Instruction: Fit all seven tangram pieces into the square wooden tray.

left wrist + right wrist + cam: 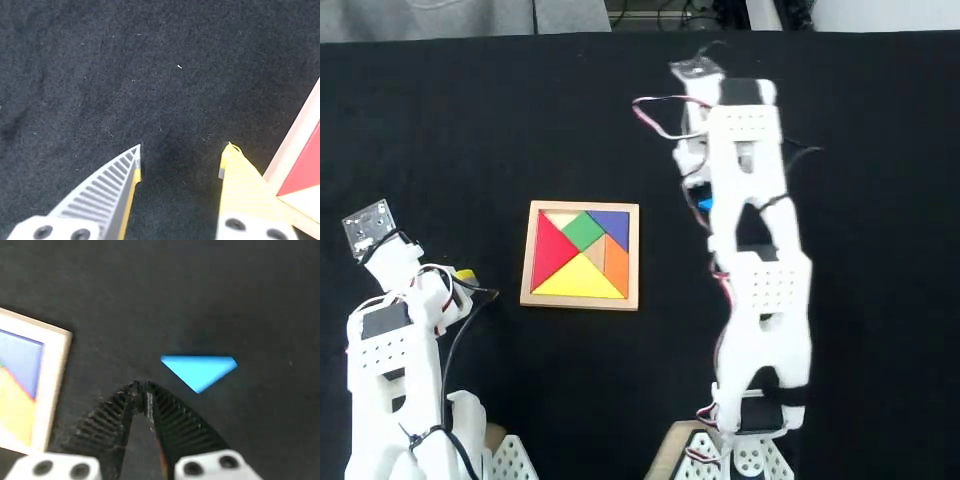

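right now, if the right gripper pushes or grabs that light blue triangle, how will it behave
The light blue triangle lies flat on the black cloth, so it would probably slide, not roll or tip. It looks thin and stiff, likely light. Lying so low, its edges may be hard for the right gripper to pinch.

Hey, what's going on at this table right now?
A two-armed robot is putting a tangram puzzle together. The wooden tray in the middle of the black table holds most of the coloured pieces, but a light blue triangle lies outside it on the table. The right tool is shut with nothing in it, close beside that triangle. The left tool is open over bare table next to the tray's edge.
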